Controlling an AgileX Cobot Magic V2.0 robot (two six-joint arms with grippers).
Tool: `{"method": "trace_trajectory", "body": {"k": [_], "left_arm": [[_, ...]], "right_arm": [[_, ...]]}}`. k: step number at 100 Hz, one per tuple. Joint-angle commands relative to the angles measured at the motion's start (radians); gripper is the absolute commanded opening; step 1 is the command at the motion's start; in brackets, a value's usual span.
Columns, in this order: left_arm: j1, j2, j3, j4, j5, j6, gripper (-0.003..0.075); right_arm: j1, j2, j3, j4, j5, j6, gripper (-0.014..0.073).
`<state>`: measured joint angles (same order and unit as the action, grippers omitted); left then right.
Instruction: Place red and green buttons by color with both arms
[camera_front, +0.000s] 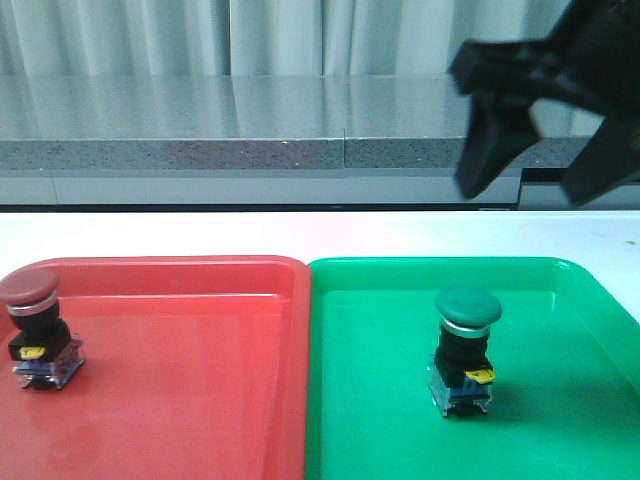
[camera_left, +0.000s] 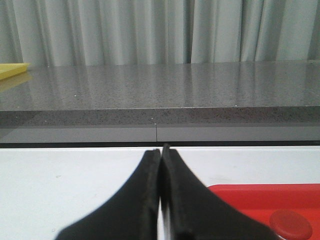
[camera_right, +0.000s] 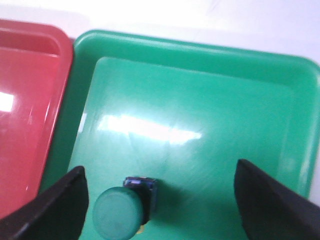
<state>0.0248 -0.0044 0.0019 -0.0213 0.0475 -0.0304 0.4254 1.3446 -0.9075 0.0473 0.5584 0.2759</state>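
The red button (camera_front: 36, 327) stands upright at the left end of the red tray (camera_front: 200, 400). The green button (camera_front: 464, 347) stands upright in the green tray (camera_front: 560, 400). My right gripper (camera_front: 545, 165) is open and empty, raised high above the green tray at the upper right. In the right wrist view the green button (camera_right: 120, 212) shows below, between the spread fingers (camera_right: 60, 200), nearer the left one. My left gripper (camera_left: 161, 152) is shut and empty over the white table, beside the red tray (camera_left: 260, 197); the red button's cap (camera_left: 291, 223) shows there.
The two trays lie side by side on a white table (camera_front: 320, 232). A grey stone ledge (camera_front: 250, 130) and curtains stand behind. A yellow thing (camera_left: 11, 70) lies on the ledge at the far left in the left wrist view.
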Motion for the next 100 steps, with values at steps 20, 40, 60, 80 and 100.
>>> {"method": "trace_trajectory", "body": {"k": [20,40,60,80,100], "left_arm": [[-0.002,-0.032,0.011,-0.009,-0.08,-0.011,-0.002],[-0.002,-0.032,0.011,-0.009,-0.08,-0.011,-0.002],[-0.002,-0.032,0.011,-0.009,-0.08,-0.011,-0.002],[-0.002,-0.032,0.011,-0.009,-0.08,-0.011,-0.002],[-0.002,-0.032,0.011,-0.009,-0.08,-0.011,-0.002]], "right_arm": [[-0.179,-0.11,-0.02,0.006,0.0,-0.099,0.0215],[-0.288,-0.157,-0.016,0.004,0.028,-0.14,-0.0029],[-0.371,-0.225,0.046,-0.022,0.002,-0.142,-0.0064],[-0.412,-0.307,0.11,-0.047,-0.032,-0.142,-0.0064],[-0.422,-0.412,0.177,-0.047,-0.093,-0.142,-0.0064]]}}
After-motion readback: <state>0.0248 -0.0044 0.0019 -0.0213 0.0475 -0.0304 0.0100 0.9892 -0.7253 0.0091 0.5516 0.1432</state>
